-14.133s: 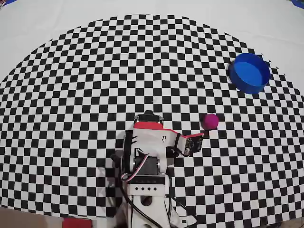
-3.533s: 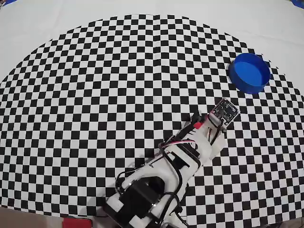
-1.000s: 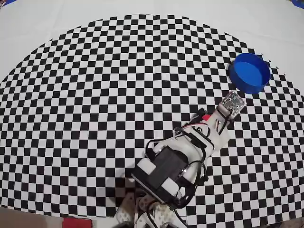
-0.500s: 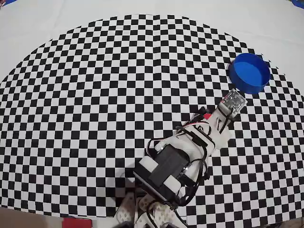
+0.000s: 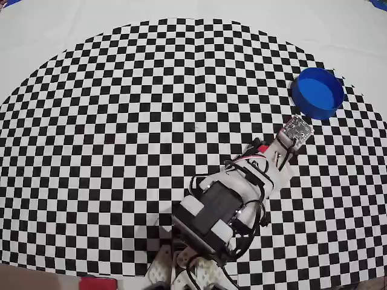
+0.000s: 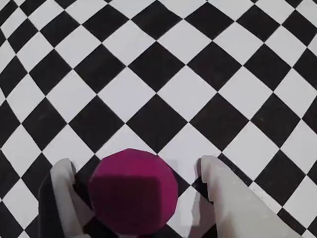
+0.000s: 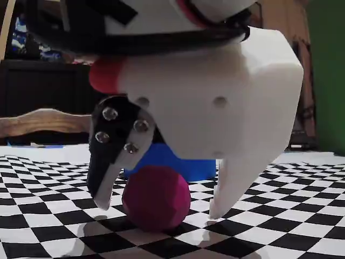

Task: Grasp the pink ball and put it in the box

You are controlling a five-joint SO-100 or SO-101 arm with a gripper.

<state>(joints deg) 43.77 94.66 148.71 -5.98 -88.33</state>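
Straddling the pink ball with the gripper half open, one finger on each side, a gap showing on both in the fixed view. Ball resting on the checkered cloth, centred between the fingertips in the wrist view, slightly nearer the left one there. Not yet clamped. Sitting just beyond, along the arm's reach, the box, near the gripper in the overhead view, ball hidden there beneath the wrist.
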